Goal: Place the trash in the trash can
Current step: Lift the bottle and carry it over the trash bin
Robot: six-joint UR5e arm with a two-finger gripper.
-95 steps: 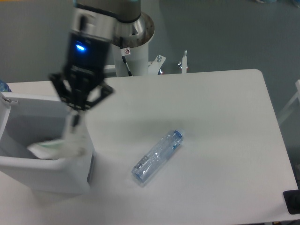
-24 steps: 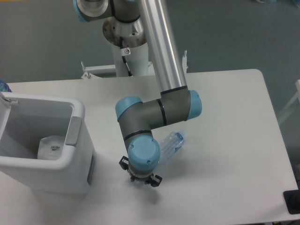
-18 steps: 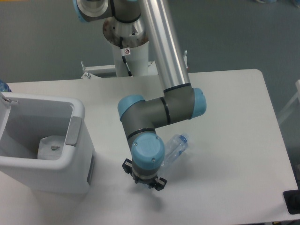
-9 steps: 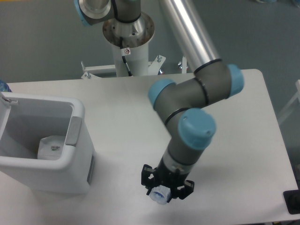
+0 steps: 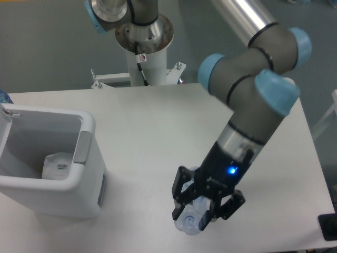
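Gripper (image 5: pixel 202 211) clamps the crushed plastic bottle (image 5: pixel 188 220), apparently lifted off the table (image 5: pixel 158 121), well right of the trash can (image 5: pixel 87 126). Light, slick, squashy: grip mid-body, gently. Wrapper (image 5: pixel 57 164) already binned.

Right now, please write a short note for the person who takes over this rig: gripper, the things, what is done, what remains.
Gripper: shut on the bottle, near the table's front edge; whether the bottle is lifted off the surface is unclear.
Wrapper: lies inside the trash can, at the table's left end.
Done: wrapper binned, bottle grasped.
Left: carry the bottle over the trash can and release it.
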